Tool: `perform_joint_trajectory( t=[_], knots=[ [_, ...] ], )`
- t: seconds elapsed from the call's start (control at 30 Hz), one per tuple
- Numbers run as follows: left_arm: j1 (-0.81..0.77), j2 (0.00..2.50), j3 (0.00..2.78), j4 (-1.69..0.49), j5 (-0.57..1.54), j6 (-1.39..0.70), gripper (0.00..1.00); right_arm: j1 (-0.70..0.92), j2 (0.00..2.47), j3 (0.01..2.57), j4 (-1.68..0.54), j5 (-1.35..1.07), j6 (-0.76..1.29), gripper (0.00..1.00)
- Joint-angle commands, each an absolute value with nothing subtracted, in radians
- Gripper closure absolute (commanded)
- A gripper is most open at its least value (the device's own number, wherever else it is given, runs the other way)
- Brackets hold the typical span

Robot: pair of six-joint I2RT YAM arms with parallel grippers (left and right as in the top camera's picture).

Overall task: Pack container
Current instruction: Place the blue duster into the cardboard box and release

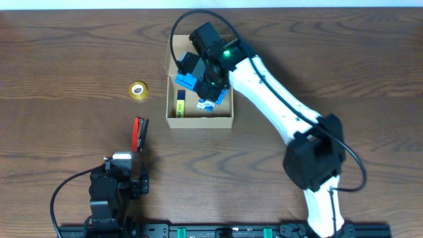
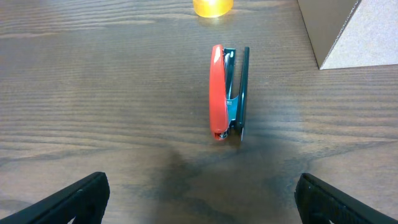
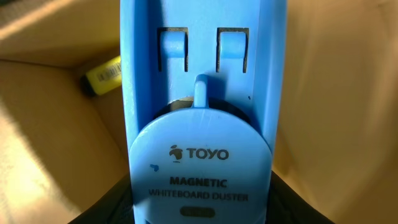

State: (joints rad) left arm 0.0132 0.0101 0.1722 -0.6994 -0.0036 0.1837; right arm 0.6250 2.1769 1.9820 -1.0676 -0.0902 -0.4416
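Directly over the open container (image 1: 198,121), a rectangular box of plain tan-brown cardboard near the middle of the dark wood-grain desk (image 1: 66,53), the white right arm (image 1: 271,99) reached down, its jaws clenched on a blue plastic whiteboard duster (image 1: 187,80). The right wrist view showed the whiteboard duster (image 3: 202,124) filling the frame. It was smooth and glossy, with a rounded end, 2 rectangular slots and printed lettering reading TOYO and MAGNETIC WHITEBOARD DUSTER, and dark fingers (image 3: 106,211) flanked its lower end. Behind it the container (image 3: 336,93) showed matte cardboard walls, and a yellow marker (image 3: 102,76), cylindrical with a dark end, lay on the floor of the box.

From above, the yellow marker (image 1: 180,106) lay along the left inner wall, and a small blue packet (image 1: 207,104) lay beside it under the jaws. Outside the box, a small tape roll (image 1: 138,90), translucent yellow, sat to its left and apart from it. A red stapler (image 1: 140,134) with a dark teal metal base lay on its side nearer the black left arm (image 1: 115,188). The left wrist view showed the red stapler (image 2: 227,93) ahead of that arm's released jaws, touching neither. The tape roll (image 2: 212,6) sat beyond it, and a corner of the container (image 2: 348,31) stood at the upper right.
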Motion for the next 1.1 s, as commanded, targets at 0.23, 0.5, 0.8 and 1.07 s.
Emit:
perform_joint_trajectory(
  t=[0.23, 0.5, 0.8, 1.07],
  knots=[
    [0.019, 0.004, 0.159, -0.703, -0.001, 0.179, 0.05, 0.630, 2.280, 1.994, -1.045, -0.113, -0.427, 0.69],
    [0.019, 0.004, 0.159, -0.703, -0.001, 0.179, 0.05, 0.630, 2.280, 1.994, -1.061, -0.113, -0.427, 0.75],
    [0.019, 0.004, 0.159, -0.702, -0.001, 0.179, 0.05, 0.634, 2.280, 1.994, -1.113, -0.113, -0.433, 0.79],
    [0.019, 0.004, 0.159, -0.703, -0.001, 0.179, 0.05, 0.655, 2.272, 1.995, -1.122, -0.112, -0.443, 0.01]
  ],
)
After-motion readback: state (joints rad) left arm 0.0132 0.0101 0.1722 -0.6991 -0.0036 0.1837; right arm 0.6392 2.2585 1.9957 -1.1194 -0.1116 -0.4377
